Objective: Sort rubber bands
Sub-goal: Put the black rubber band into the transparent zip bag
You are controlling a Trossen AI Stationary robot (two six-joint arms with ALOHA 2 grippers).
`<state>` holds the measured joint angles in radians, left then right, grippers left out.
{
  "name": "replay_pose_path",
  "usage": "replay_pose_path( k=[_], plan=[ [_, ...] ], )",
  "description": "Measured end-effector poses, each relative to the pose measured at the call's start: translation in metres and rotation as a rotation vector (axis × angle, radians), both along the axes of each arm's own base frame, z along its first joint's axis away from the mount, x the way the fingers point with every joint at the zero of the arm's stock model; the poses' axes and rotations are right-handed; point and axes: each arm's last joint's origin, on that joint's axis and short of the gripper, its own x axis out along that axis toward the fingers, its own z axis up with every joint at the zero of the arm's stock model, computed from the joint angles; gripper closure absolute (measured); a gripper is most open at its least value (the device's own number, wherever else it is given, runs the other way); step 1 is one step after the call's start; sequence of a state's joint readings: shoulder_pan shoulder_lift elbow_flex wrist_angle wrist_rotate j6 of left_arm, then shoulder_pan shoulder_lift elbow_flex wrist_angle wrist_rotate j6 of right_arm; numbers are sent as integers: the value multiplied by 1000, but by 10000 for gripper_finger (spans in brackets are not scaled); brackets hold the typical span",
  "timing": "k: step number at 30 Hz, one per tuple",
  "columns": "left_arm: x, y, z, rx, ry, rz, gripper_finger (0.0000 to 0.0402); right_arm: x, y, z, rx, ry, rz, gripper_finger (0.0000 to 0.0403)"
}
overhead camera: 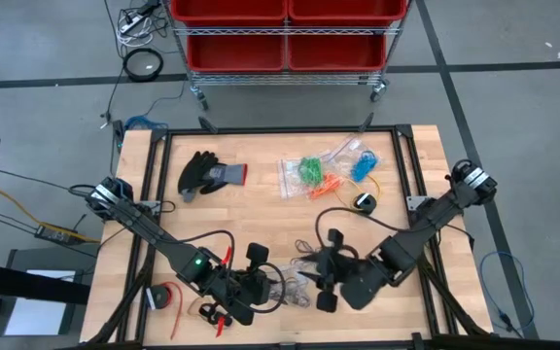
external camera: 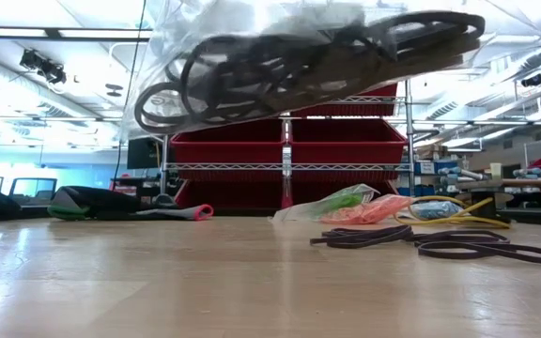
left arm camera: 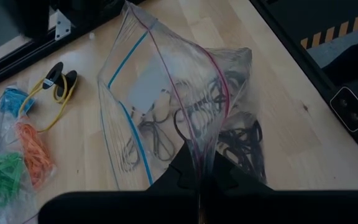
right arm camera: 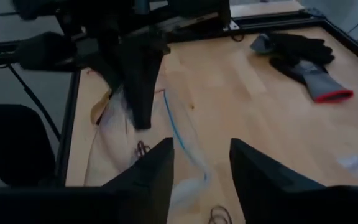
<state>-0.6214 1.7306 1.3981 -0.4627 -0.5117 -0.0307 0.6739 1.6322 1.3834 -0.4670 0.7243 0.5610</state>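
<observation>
A clear zip bag (left arm camera: pixel 166 93) with black rubber bands (left arm camera: pixel 241 143) inside hangs above the table's near middle. In the low view the bag (external camera: pixel 299 56) is clear of the wood. My left gripper (overhead camera: pixel 261 282) is shut on its rim. My right gripper (right arm camera: pixel 201 165) is open just right of it, a finger on each side of the bag's blue-striped edge (right arm camera: pixel 178 134). I cannot tell whether it touches the bag. A few loose black bands (external camera: pixel 440 242) lie on the table. Green (overhead camera: pixel 309 170), orange (overhead camera: pixel 327 182) and blue bands (overhead camera: pixel 363 165) lie in clear bags at the far middle. My left gripper pinches the bag's open rim (left arm camera: pixel 201 158) between its two fingers, where the pink zip line runs into them. The fingers slant down from the table's left side. The bag spreads out beyond the fingertips, lifted clear of the table with the black bands sagging inside it.
A black and grey glove (overhead camera: pixel 207 175) lies at the far left. A yellow cable with black ends (overhead camera: pixel 363 199) lies right of middle. A red roll (overhead camera: pixel 163 297) sits near the left front corner. A cart with red bins (overhead camera: pixel 285 34) stands beyond the far edge.
</observation>
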Motion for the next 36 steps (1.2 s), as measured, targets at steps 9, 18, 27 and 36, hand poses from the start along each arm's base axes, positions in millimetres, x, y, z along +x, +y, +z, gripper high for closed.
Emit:
replay_pose_path(
  k=[9,18,27,36],
  plan=[
    [0,0,0,1,1,1,399,-29,18,-35,37,134,-98,265],
    [0,0,0,-3,0,3,399,-29,29,-146,-28,388,-101,269],
    [0,0,0,-2,-1,2,399,-23,26,-205,25,495,-180,279],
    [0,0,0,-3,-1,2,399,-26,19,-187,57,506,-177,396]
  ],
)
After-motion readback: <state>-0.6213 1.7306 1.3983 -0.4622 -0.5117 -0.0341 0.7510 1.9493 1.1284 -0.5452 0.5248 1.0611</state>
